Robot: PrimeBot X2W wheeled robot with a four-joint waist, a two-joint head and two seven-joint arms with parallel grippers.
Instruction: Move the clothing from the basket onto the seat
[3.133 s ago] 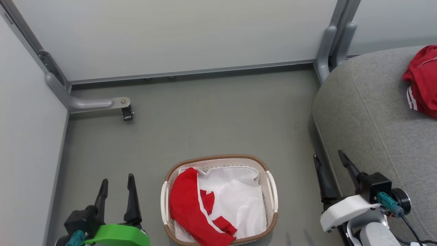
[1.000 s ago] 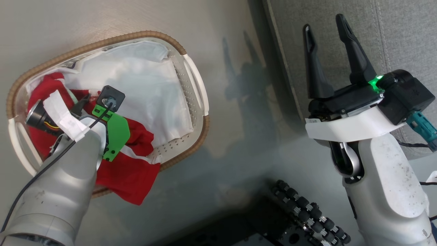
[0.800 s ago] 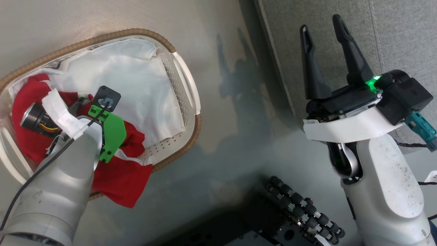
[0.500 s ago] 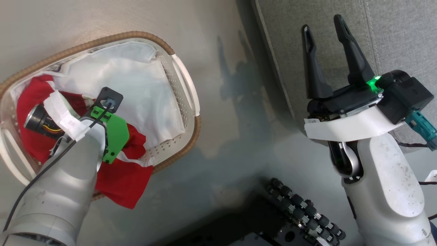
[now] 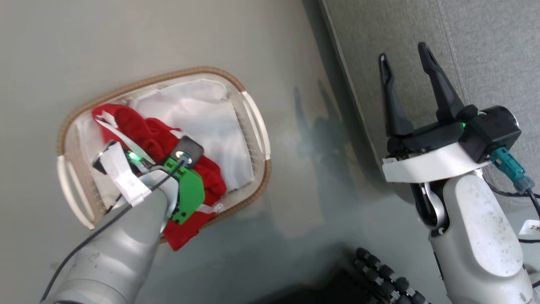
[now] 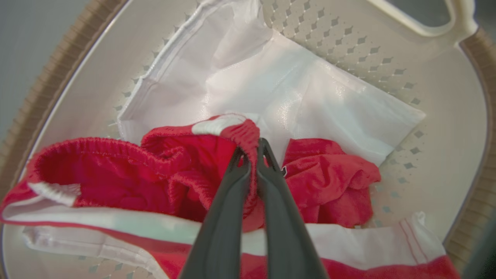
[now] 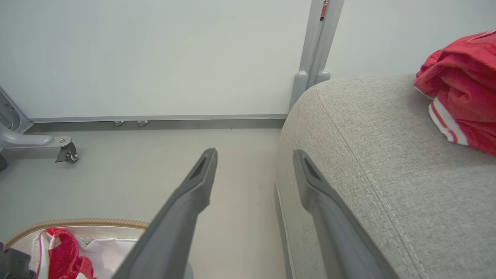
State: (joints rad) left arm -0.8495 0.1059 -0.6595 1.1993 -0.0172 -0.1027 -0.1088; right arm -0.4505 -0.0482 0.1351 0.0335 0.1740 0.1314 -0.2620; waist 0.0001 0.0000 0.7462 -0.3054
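Red soft fabric clothing point(image 6: 174, 170) with white stripes and white trim lies bunched in the small oval white perforated plastic basket point(image 5: 256, 124) with a brown woven rim. It sits on top of the plain white fabric liner point(image 6: 310, 97), and one red end hangs out over the near rim in the head view. The left gripper point(image 6: 251, 149), two long dark fingers, is down inside the basket and clamped on a fold of the red elastic waistband; the fold is squeezed between the tips and the jaws are almost together. The basket stands on the smooth grey floor point(image 5: 168, 33), near the large grey fabric-upholstered seat point(image 7: 368, 162) with a rounded edge and a stitched seam. The right gripper point(image 5: 402, 50) hangs well apart from the basket at the seat's front edge, fingers spread wide with nothing between them. In the right wrist view one of its fingers lies over the floor and the other over the seat's side. A second red garment point(image 7: 465, 85) with white stripes lies on top of the seat at the far right, well apart from the basket. A pale wall panel point(image 7: 155, 58) stands behind, with a grey metal caster foot point(image 7: 66, 153) at its base on the left.
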